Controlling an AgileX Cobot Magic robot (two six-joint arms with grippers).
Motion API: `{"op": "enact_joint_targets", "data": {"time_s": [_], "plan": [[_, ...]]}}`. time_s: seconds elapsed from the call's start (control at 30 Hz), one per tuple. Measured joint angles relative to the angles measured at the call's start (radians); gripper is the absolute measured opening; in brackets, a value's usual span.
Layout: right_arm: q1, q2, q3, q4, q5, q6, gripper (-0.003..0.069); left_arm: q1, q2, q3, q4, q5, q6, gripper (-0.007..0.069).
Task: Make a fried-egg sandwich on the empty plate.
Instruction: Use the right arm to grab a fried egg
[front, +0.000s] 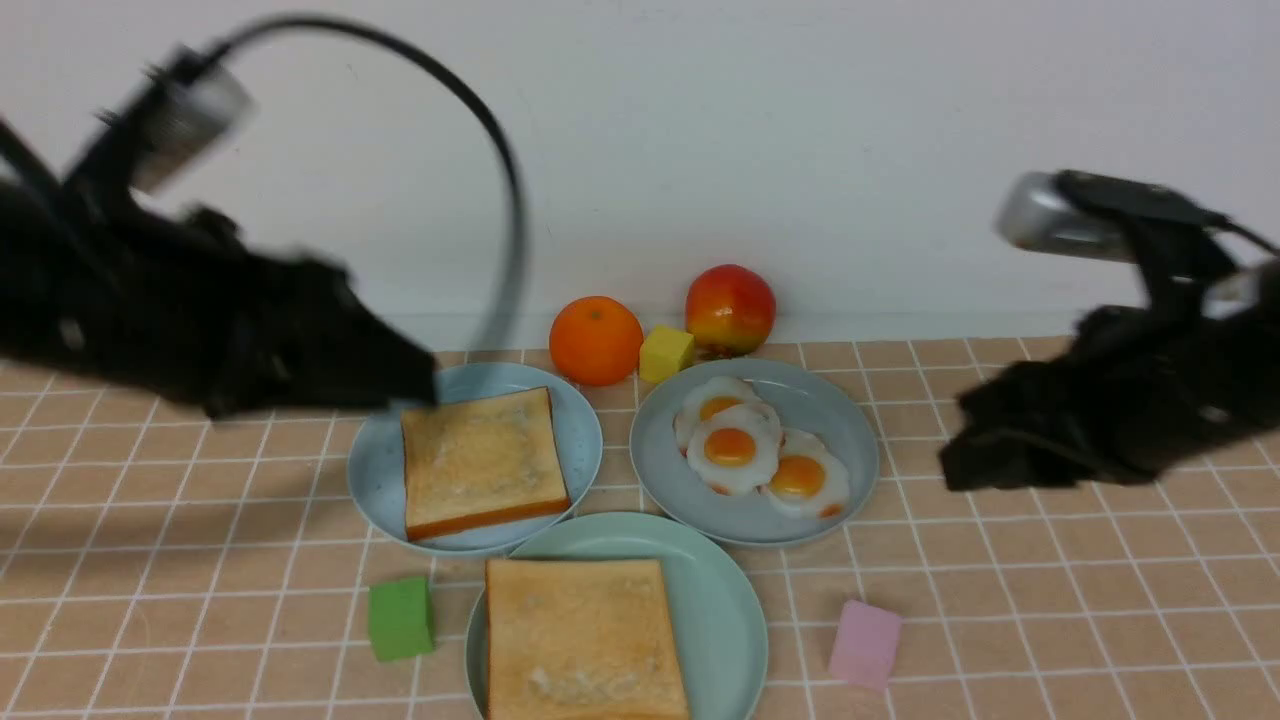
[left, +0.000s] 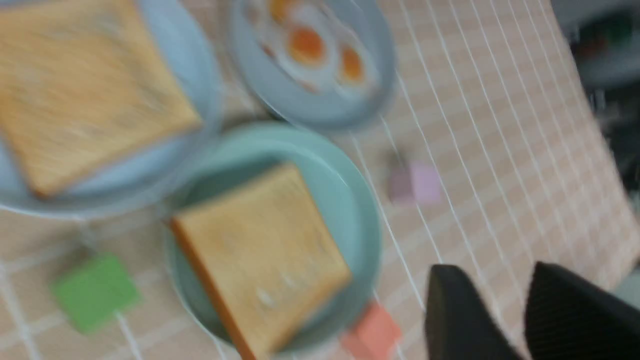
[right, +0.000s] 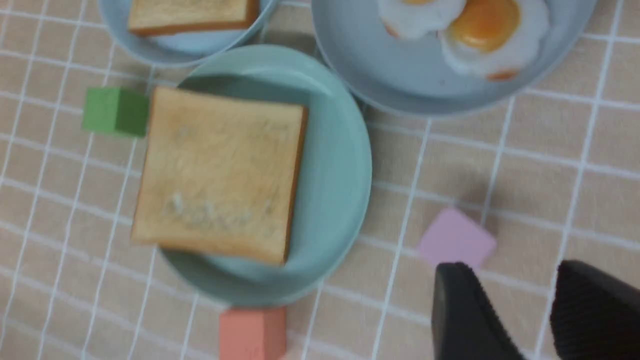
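Observation:
The empty plate of the task, pale mint-green (front: 718, 600), sits at the front centre and carries one toast slice (front: 585, 640). Behind it on the left, a sky-blue plate (front: 375, 470) holds a second toast slice (front: 480, 460). A grey-blue plate (front: 845, 425) to the right holds three fried eggs (front: 730, 447). My left gripper (front: 420, 385) is blurred and hovers over the sky-blue plate's far left rim; its jaws stand apart with nothing between them (left: 495, 280). My right gripper (front: 955, 465) hangs right of the egg plate, open and empty (right: 515, 272), above the cloth near a pink cube (right: 455, 237).
An orange (front: 595, 340), a yellow cube (front: 665, 352) and a red apple (front: 730, 308) stand by the white wall at the back. A green cube (front: 400, 618) lies left of the mint plate, the pink cube (front: 865, 645) right of it, a salmon block (right: 252, 332) at its near side.

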Motion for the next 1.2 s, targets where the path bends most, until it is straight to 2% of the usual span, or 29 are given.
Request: {"op": "enact_joint_targets", "data": {"time_s": [0.03,0.1,0.13,0.2,0.27,0.3,0.37,0.6,0.97,1.07,1.2], "plan": [[0.000,0.037,-0.036,0.001,-0.007,0.002,0.0295,-0.050,-0.029,0.026,0.044,-0.010,-0.032,0.0132],[0.000,0.076,-0.063,0.001,-0.014,0.003,0.0306,-0.085,-0.050,0.049,0.099,-0.022,-0.068,0.0098],[0.000,0.146,-0.120,0.002,-0.034,0.003,0.0325,-0.123,-0.075,0.078,0.214,-0.038,-0.140,0.0048],[0.000,0.220,-0.191,0.012,-0.069,0.003,0.0344,-0.142,-0.089,0.089,0.334,-0.049,-0.245,0.0014],[0.000,0.306,-0.255,0.024,-0.105,0.003,0.0354,-0.146,-0.096,0.093,0.448,-0.066,-0.347,-0.0005],[0.000,0.324,-0.262,0.025,-0.105,0.003,0.0355,-0.146,-0.096,0.093,0.457,-0.067,-0.347,-0.0006],[0.000,0.439,-0.349,0.042,-0.123,0.005,0.0358,-0.146,-0.096,0.094,0.544,-0.076,-0.448,-0.0012],[0.000,0.664,-0.555,0.069,-0.089,0.007,0.0360,-0.146,-0.096,0.095,0.568,-0.076,-0.490,-0.0012],[0.000,0.816,-0.597,0.076,-0.076,0.010,0.0348,-0.146,-0.096,0.095,0.585,-0.077,-0.491,-0.0011],[0.000,0.821,-0.598,0.085,-0.079,0.010,0.0325,-0.146,-0.096,0.095,0.595,-0.080,-0.491,-0.0010],[0.000,0.825,-0.598,0.087,-0.080,0.031,0.0198,-0.146,-0.096,0.095,0.600,-0.080,-0.490,-0.0009]]}}
